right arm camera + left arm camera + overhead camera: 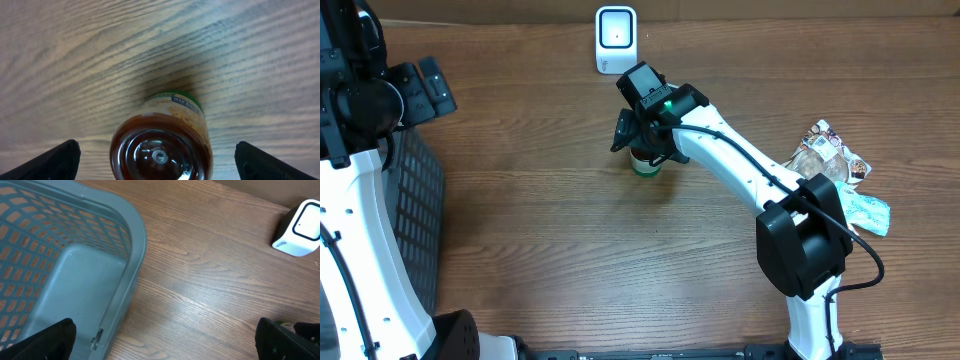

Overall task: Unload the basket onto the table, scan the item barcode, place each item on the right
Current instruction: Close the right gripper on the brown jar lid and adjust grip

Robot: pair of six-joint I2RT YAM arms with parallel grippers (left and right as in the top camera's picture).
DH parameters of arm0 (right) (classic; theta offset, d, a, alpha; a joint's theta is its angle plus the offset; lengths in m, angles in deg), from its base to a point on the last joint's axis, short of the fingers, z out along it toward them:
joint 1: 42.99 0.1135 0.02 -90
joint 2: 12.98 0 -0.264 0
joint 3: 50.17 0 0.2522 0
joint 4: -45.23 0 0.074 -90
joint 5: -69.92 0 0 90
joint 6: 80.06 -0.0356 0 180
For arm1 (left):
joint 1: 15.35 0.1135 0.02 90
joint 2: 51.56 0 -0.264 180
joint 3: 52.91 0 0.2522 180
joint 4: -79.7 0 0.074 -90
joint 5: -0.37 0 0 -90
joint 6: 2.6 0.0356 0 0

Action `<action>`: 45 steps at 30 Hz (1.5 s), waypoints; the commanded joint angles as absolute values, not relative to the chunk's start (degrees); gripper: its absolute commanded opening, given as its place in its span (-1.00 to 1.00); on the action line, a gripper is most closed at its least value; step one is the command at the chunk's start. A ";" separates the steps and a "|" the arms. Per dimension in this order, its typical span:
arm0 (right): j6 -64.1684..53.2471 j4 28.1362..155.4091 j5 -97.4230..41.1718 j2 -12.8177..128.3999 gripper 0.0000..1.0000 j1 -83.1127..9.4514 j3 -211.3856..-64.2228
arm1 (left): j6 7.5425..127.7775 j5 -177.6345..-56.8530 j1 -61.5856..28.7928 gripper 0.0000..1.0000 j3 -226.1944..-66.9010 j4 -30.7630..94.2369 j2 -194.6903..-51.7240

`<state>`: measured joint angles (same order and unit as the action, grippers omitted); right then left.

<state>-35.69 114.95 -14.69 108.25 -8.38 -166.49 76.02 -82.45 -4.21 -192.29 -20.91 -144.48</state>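
The right pincer (642,146) hangs over the middle of the wooden table (540,230), released, its 2 dark fingers (50,161) spread wide; between them, touching neither in the right wrist view, sits a glass jar of red-brown sauce (161,145) with a green band at its far end; the jar's round glass base faces the wrist camera and a strip of printed label runs beside the green; from overhead only a green and pale sliver of the jar (645,166) shows under the pincer; whether it stands or lies tilted I cannot tell.

A small white box scanner with a dark-rimmed window (616,38) stands at the far edge of the table, near the jar but apart from it; 2 crinkled snack packets (832,156) lie by the right arm's elbow.

The left pincer (425,88) hovers released, fingers (45,341) wide with nothing between them, above the edge of a grey slotted plastic basket (127,255) at the table's left side.
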 commanded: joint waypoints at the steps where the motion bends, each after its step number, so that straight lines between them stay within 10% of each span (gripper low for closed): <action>1: -43.58 115.06 -13.16 106.70 0.91 -7.31 -166.19 | 77.11 -81.94 -4.12 0.99 -192.43 -20.80 -144.55; 17: -32.91 113.55 -11.15 106.72 0.50 -6.96 -162.08 | 77.11 -81.94 -4.12 0.99 -192.43 -20.80 -144.55; 27: 9.05 114.65 -13.91 106.70 0.26 -7.01 -162.16 | 77.11 -81.94 -4.12 0.99 -192.43 -20.80 -144.55; 34: 41.42 122.12 -20.20 105.84 0.50 -6.96 -162.32 | 77.11 -81.94 -4.12 0.99 -192.43 -20.80 -144.55; 45: 32.26 121.73 -20.68 101.82 1.00 -7.38 -165.75 | 77.11 -81.94 -4.12 0.99 -192.43 -20.80 -144.55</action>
